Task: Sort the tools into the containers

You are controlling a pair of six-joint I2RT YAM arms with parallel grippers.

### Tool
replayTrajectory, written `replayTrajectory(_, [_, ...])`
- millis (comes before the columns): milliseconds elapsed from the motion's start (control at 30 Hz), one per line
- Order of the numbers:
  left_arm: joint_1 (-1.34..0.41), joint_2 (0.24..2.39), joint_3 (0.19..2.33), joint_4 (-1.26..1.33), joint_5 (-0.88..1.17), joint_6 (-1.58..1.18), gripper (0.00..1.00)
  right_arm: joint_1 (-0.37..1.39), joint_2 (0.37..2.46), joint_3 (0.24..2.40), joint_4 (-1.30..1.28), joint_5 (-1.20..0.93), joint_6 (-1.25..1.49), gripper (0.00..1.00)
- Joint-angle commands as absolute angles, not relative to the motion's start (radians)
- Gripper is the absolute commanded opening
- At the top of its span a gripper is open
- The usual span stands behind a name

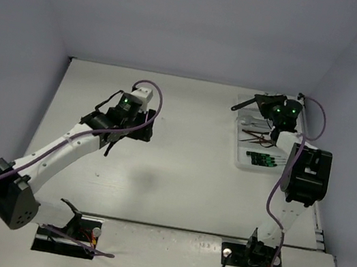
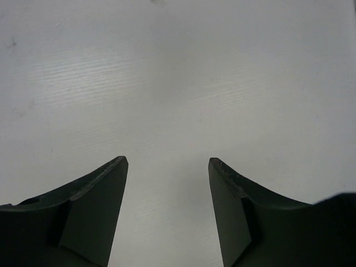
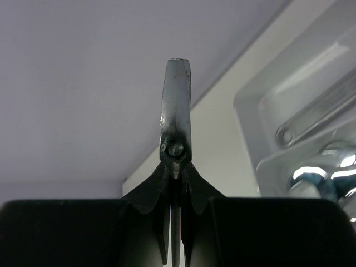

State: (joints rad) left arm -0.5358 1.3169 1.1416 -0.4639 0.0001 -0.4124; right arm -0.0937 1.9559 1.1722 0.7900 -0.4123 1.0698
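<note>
The right pincer (image 3: 176,169) is clamping shut on a dark metal tool (image 3: 176,105). It is gripping the tool near one end, so most of the length is jutting out past the fingertips. I cannot tell from this edge-on view what kind of tool it is. In the overhead view the tool (image 1: 244,104) is pointing toward 9 o'clock from the right pincer (image 1: 261,103). It is hanging just off the 11 o'clock corner of the white tray (image 1: 239,163), which is sitting at about 2 o'clock on the tabletop (image 1: 186,169). Silver wrenches (image 3: 317,117) are already lying in the tray's far compartment, and green-marked screwdrivers (image 1: 261,160) in the near one. The left pincer (image 2: 168,161) is hovering with its jaws spread wide over bare tabletop at about 10 o'clock, holding nothing. The main risk is in the release. With the tool overhanging the corner, opening now would likely be dropping it on the rim or outside the tray. With so much of its weight beyond the jaws, the tool may be pivoting in the grip during the carry and landing across a divider. A low approach could also be catching the rim and shoving the light tray out of place.
</note>
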Motion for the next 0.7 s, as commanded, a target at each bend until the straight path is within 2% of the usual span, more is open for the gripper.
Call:
replayTrajectory(0, [-0.537, 1.162, 1.078, -0.519, -0.095, -0.458, 0.57, -0.163, 2.018, 1.294, 0.957, -0.343, 1.164, 0.0])
replayTrajectory(267, [-0.537, 0.996, 1.004, -0.621, -0.166, -0.507, 0.6, -0.202, 2.242, 1.5, 0.952, -0.269, 1.234, 0.06])
replayTrajectory(367, [-0.535, 0.985, 1.013, -0.644, -0.183, -0.509, 0.6, -0.202, 2.282, 1.537, 0.951, -0.249, 1.241, 0.14])
replayTrajectory(533, [-0.535, 0.983, 1.032, -0.67, -0.187, -0.509, 0.62, -0.207, 2.318, 1.578, 0.942, -0.27, 1.241, 0.48])
replayTrajectory(667, [-0.535, 0.986, 1.052, -0.684, -0.173, -0.501, 0.62, -0.209, 2.26, 1.559, 0.901, -0.294, 1.203, 0.61])
